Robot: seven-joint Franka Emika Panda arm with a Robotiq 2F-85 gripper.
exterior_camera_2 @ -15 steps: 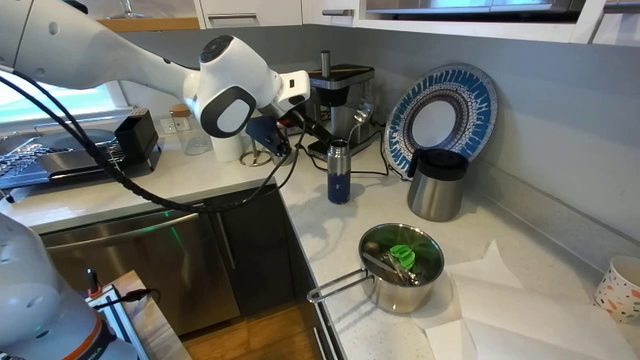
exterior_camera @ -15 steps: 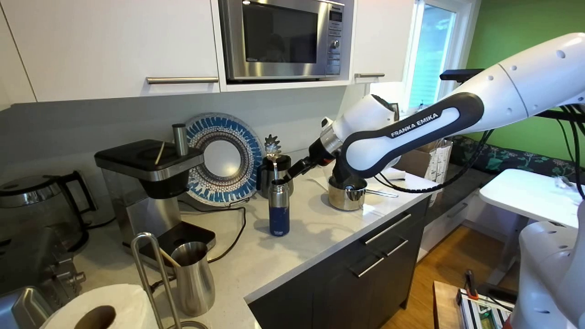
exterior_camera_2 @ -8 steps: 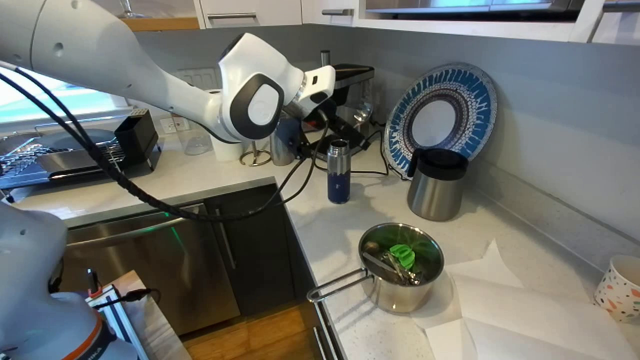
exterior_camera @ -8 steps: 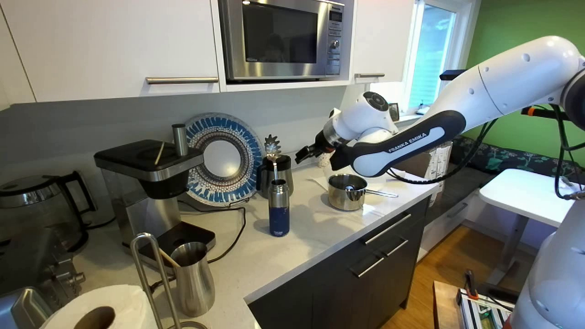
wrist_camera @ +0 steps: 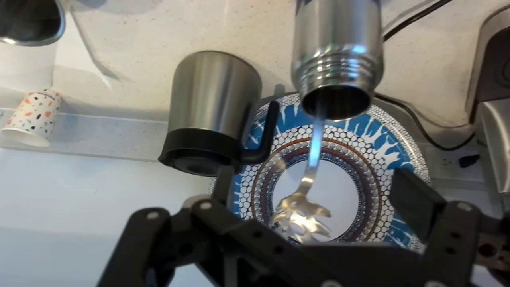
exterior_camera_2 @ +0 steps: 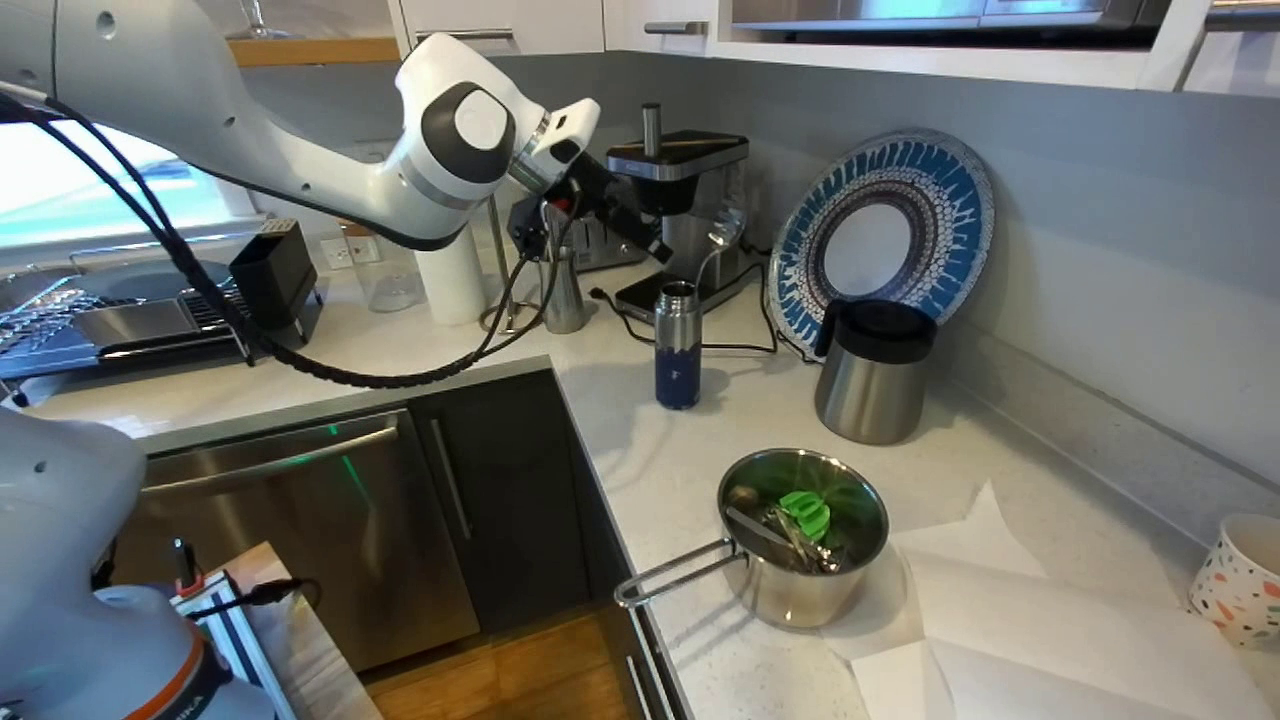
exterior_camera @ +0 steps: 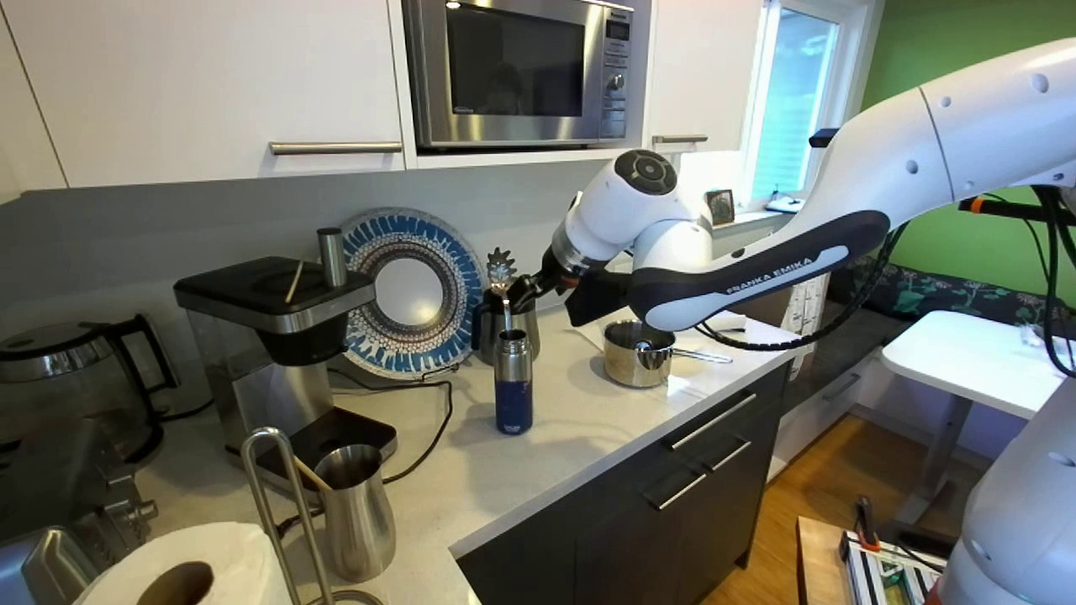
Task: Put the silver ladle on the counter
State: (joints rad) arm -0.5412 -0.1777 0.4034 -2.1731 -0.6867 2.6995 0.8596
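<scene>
- Landmark: blue-and-steel bottle [exterior_camera: 514, 382], upright on the pale counter [exterior_camera_2: 680, 465].
- Silver ladle [wrist_camera: 314, 153]: stands in the bottle's mouth, toothed head up, handle down, its lower end hidden inside.
- Gripper [wrist_camera: 318, 190]: above the bottle, tilted downward, near the ladle. Jaws spread wide; in the wrist view the ladle shows between the two fingers [wrist_camera: 414, 199], apart from both tips.
- Carafe [exterior_camera_2: 875, 385], steel, black lid and handle: near the bottle, to its right in an exterior view.
- Round plate [exterior_camera: 409, 291], blue-and-white pattern: propped on edge at the wall [exterior_camera_2: 1100, 220], behind the bottle.
- Saucepan [exterior_camera_2: 800, 595]: in an exterior view, in front of the bottle and a little right. Metal utensils [exterior_camera_2: 790, 540] and a green piece [exterior_camera_2: 806, 512] inside.
- Coffee machine [exterior_camera: 286, 403]: left of the bottle in an exterior view; black cord [exterior_camera: 450, 403] on the counter between them.
- Steel jug [exterior_camera: 360, 512]: in an exterior view, well left and in front of the bottle, pale stick [exterior_camera: 309, 472] leaning out.
- White paper [exterior_camera_2: 1080, 640]: well apart from the bottle; speckled cup [exterior_camera_2: 1240, 580] farther still.
- Microwave [exterior_camera: 517, 76]: high above the bottle.
</scene>
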